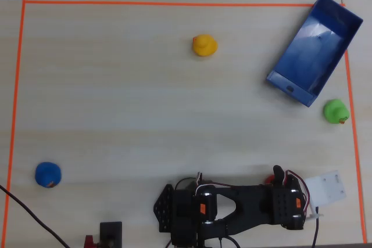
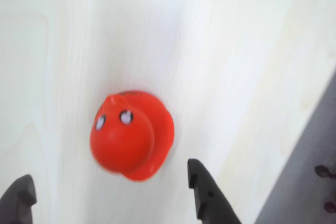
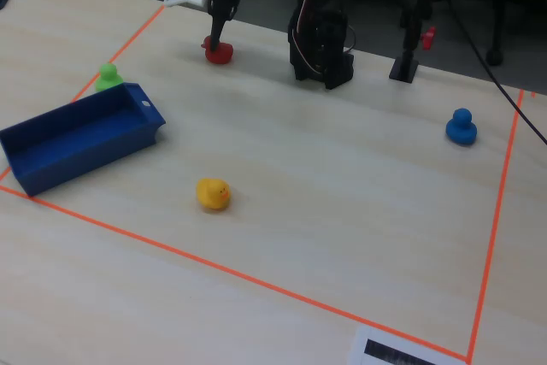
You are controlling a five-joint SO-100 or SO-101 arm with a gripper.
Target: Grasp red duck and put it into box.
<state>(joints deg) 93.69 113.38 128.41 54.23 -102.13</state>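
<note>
Gripper (image 2: pixel 107 192) was spread wide, grasping nothing, above the red duck (image 2: pixel 131 135).
Blue box (image 1: pixel 314 49) lay in the overhead view's upper right.

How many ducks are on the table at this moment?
4. The yellow duck sits mid-table, the green duck just beside the box, the blue duck alone at the far side, and the red duck under the open gripper. None seems hidden.

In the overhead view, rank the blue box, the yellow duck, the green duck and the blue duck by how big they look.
1. The blue box, by far the largest.
2. The yellow duck, green duck and blue duck look about alike; no ranking among them.
</note>
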